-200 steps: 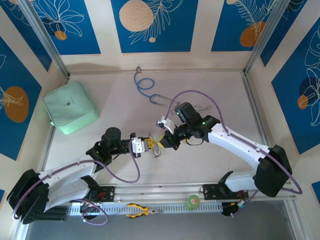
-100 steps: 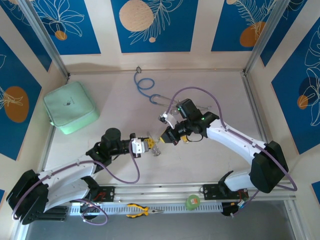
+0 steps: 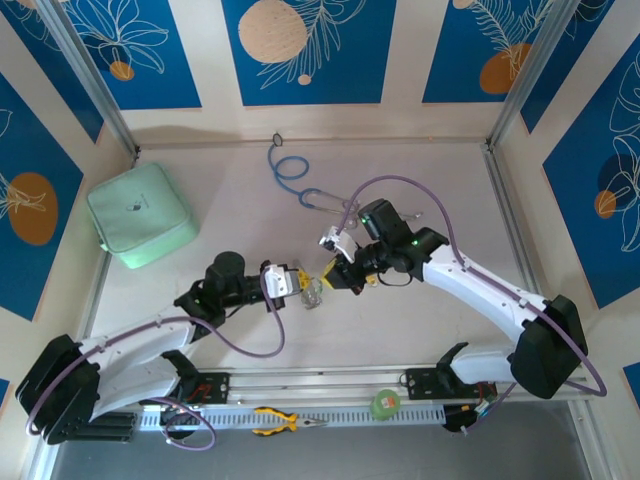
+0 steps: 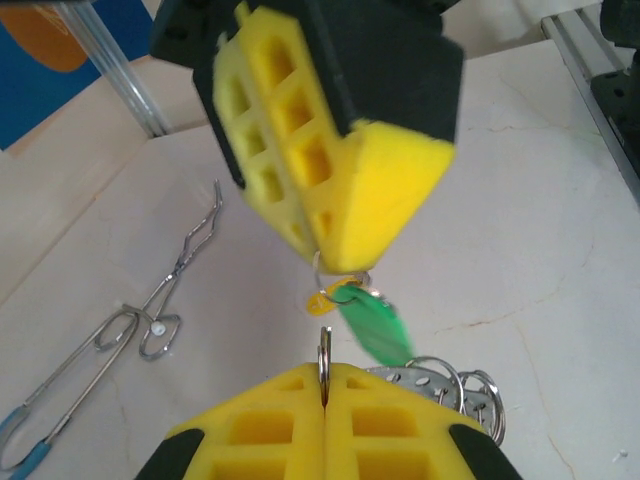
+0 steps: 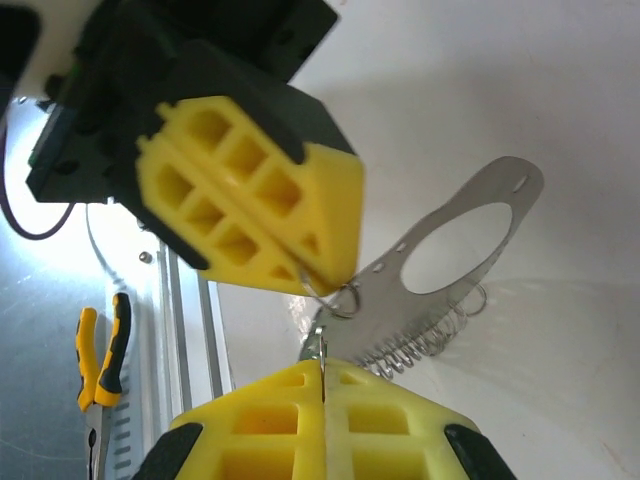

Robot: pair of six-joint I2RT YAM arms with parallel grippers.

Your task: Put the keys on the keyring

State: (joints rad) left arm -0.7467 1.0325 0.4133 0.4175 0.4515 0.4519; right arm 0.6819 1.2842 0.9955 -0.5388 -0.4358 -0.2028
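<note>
Both arms meet over the middle of the table (image 3: 430, 330), with the left gripper (image 3: 292, 284) and right gripper (image 3: 333, 276) tip to tip and nearly touching. From overhead, the metalwork between them is a small pale glint, too small to resolve. The left wrist view gives the detail: its own yellow pads are pressed together on the edge of a thin metal ring (image 4: 324, 358). Facing them, the right gripper's closed tips carry the keys (image 4: 368, 320). The green-headed key (image 4: 378, 328) hangs down at a slant, and the yellow-headed key (image 4: 322, 300) is tucked just behind it. Exactly which part of the keys sits between the right pads cannot be made out; it appears to be a thin metal piece seen edge-on. The right wrist view supplies the other side. The keyring (image 5: 510, 195), a silvery oval plate with a large hole and a fringe of small links beneath, hangs off the table from a small ring (image 5: 343, 298) at the left gripper's clamped tips. Its plate stands tilted up to the right. Yellow-handled pliers (image 5: 100, 355) lie on the rail by the near edge. On the table beyond, the left wrist view shows metal forceps (image 4: 165, 300) lying flat, well apart from the grippers. The overhead view adds a green pouch (image 3: 140, 215) at far left.
</note>
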